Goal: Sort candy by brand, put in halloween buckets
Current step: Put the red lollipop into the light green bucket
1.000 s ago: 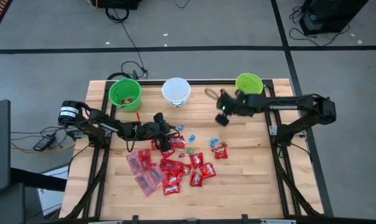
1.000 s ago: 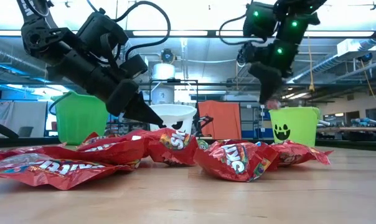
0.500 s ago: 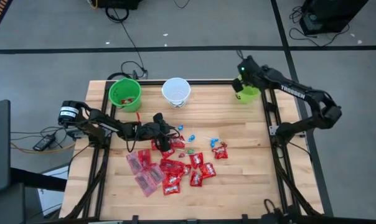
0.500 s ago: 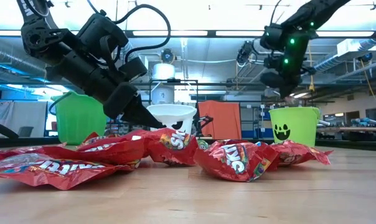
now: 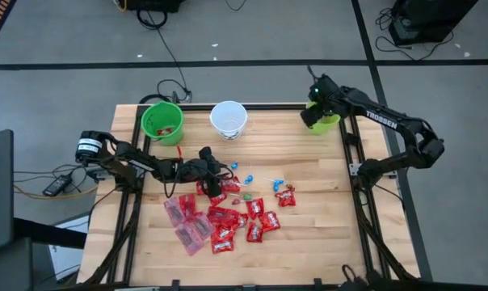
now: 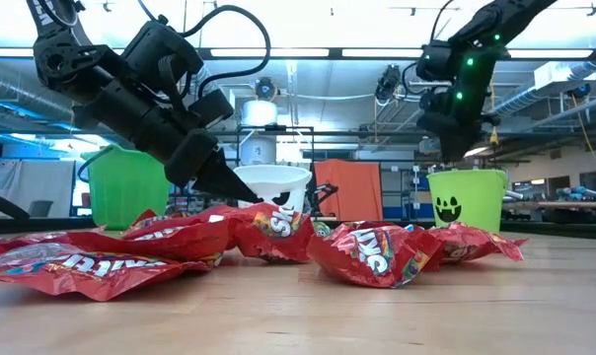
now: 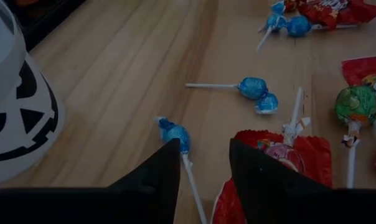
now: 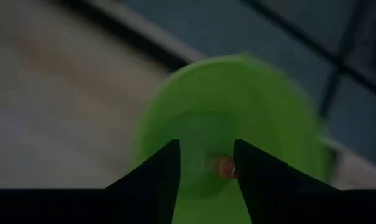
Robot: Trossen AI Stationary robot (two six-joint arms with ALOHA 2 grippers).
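- Swinging across from the open wood, my right gripper [image 8: 206,163] now hangs directly over the green bucket with the face [image 6: 466,199], the far right one of the row; its fingers have parted since, and a small reddish piece [image 8: 224,167] shows between them down in that bucket, so I judge the drop is just made
- Left gripper [image 7: 203,160] has not shifted; it hovers low in front of the white bucket [image 5: 229,118], fingers partly open and holding nothing, a blue lollipop [image 7: 175,133] lying at one fingertip
- Remaining candy [image 5: 228,214] lies in a heap well in front of the white bucket, red packets, pinkish packets, small lollipops; the plain green bucket [image 5: 162,122] stands left of the white one
- Step in hand: releasing one sorted piece; next I must lift my right arm clear of the rim and return to the heap, while my left stays where it is
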